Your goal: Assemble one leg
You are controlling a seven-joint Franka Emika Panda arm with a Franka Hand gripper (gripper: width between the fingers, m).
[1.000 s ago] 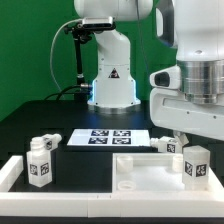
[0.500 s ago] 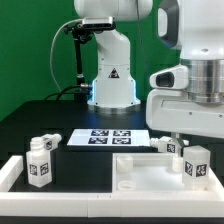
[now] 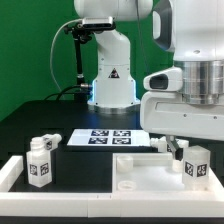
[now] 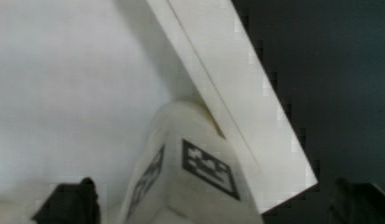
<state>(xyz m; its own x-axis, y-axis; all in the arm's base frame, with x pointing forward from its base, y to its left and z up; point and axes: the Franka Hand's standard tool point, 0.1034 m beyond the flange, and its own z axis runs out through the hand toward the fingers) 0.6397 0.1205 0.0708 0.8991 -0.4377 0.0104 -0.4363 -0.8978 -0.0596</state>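
My gripper (image 3: 186, 146) hangs low at the exterior view's right, over a white tagged leg (image 3: 196, 161) standing in a corner of the large white tray-like piece (image 3: 150, 172). In the wrist view that leg (image 4: 198, 160) rises between my two dark fingertips (image 4: 73, 203), with a gap on each side. The gripper (image 4: 215, 212) is open and holds nothing. A second leg (image 3: 168, 147) lies just behind, partly hidden by the hand. One more leg stands at the exterior view's left, and another lies behind it.
The marker board (image 3: 108, 137) lies flat on the black table behind the tray-like piece. A white rim (image 3: 12, 172) borders the front left. The robot base (image 3: 110, 75) stands at the back, before a green wall.
The hand has shifted a little toward the exterior view's left over the right-hand legs. The parts have not moved.
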